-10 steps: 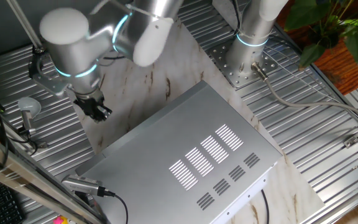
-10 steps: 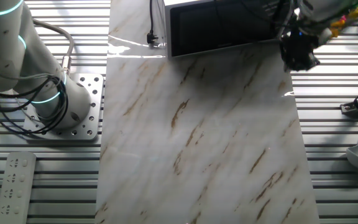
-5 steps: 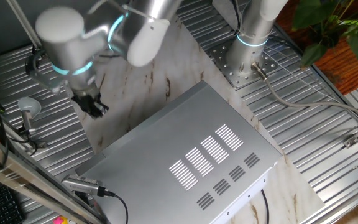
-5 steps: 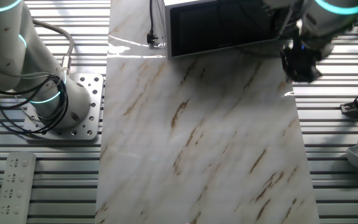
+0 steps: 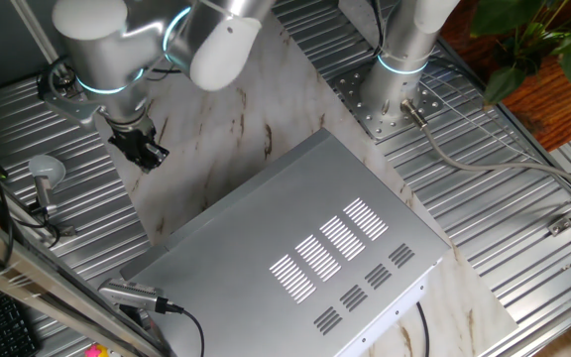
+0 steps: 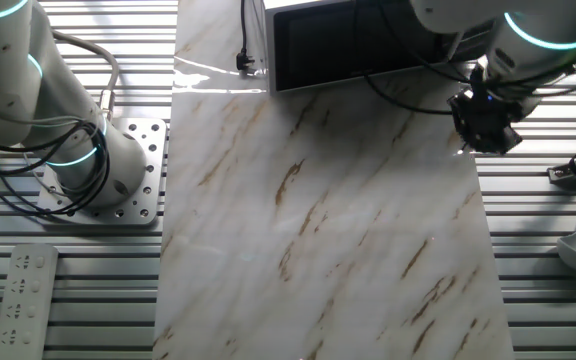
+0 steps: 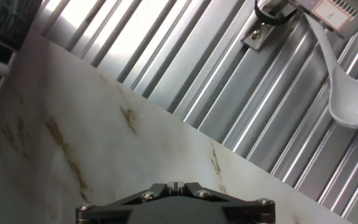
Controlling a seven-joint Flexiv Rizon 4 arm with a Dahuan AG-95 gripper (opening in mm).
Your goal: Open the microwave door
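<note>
Your microwave (image 5: 305, 248) sat on the marble-patterned board (image 6: 318, 220) laid over the ribbed table (image 5: 523, 238), with the microwave door (image 6: 353, 40) facing out across the bare board; that placement looked chosen so the door had room to swing open. The door appeared shut, flush with the front of the box. Your end effector (image 5: 139, 152) hung off to one side of the microwave's front, near the board's edge and apart from the door, touching nothing; I'd judge that stand-off suited a sideways approach to the door's edge. Its fingers were closed: both fixed views showed them as one dark clump, and the hand view caught just the black body of the end effector at the bottom of the picture. The one fixed view gave you the slotted silver top but hid the door entirely. The other fixed view showed the dark door face and the end effector (image 6: 483, 120) beside its corner. All three views revealed the white ladle (image 7: 347, 93) lying on the ribs beyond the board's edge.
</note>
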